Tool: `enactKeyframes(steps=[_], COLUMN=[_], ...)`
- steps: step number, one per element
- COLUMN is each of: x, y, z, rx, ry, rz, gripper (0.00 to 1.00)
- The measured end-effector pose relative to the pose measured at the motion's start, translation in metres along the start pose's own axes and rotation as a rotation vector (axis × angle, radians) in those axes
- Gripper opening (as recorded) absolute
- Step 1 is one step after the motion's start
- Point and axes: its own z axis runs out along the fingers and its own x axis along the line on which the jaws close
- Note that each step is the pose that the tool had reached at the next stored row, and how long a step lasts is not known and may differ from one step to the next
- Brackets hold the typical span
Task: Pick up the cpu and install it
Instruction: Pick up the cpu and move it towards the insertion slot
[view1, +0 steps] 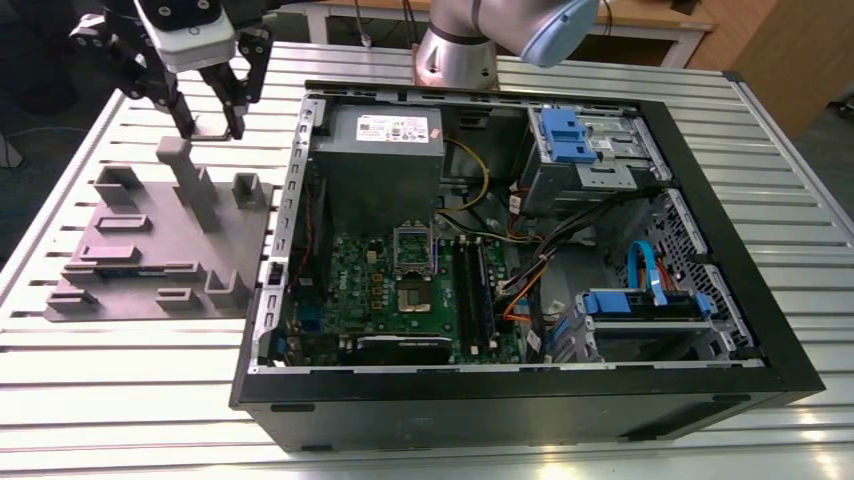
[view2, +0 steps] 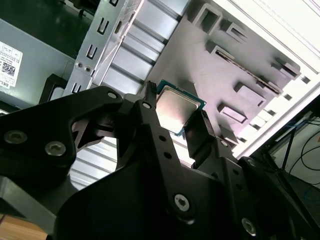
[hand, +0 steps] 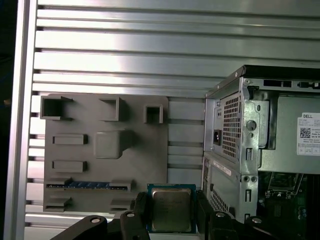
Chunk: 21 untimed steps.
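Step in hand, as I judge it: carrying the chip from tray to case. Done well, that means the chip level, grip on opposite edges only, no extra squeeze, and a path high enough to clear the case wall.

The black two-fingered gripper (view1: 207, 128) is closed on the cpu (hand: 171, 210), a small flat square chip with a silver-grey metal top and green rim. The chip sits between the fingertips, pinched on two sides.

The purple-grey plastic tray with upright blocks (view1: 147, 250) lies beneath the gripper, apart from it. The open black computer case (view1: 534, 400) stands just beside the gripper. Its green motherboard (view1: 350, 275) lies well apart from the fingers.
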Motion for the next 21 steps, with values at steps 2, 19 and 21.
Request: enactKeyframes(steps=[2,19,21], x=[-0.0016,-0.0158,-0.0176], y=[0.0,-0.0005,-0.0005], z=[0.0,-0.0002,-0.0002], rx=[0.0,0.0001,0.0], ry=[0.0,0.0,0.0], rz=[0.0,0.0,0.0], gripper=[0.47,0.47,0.47])
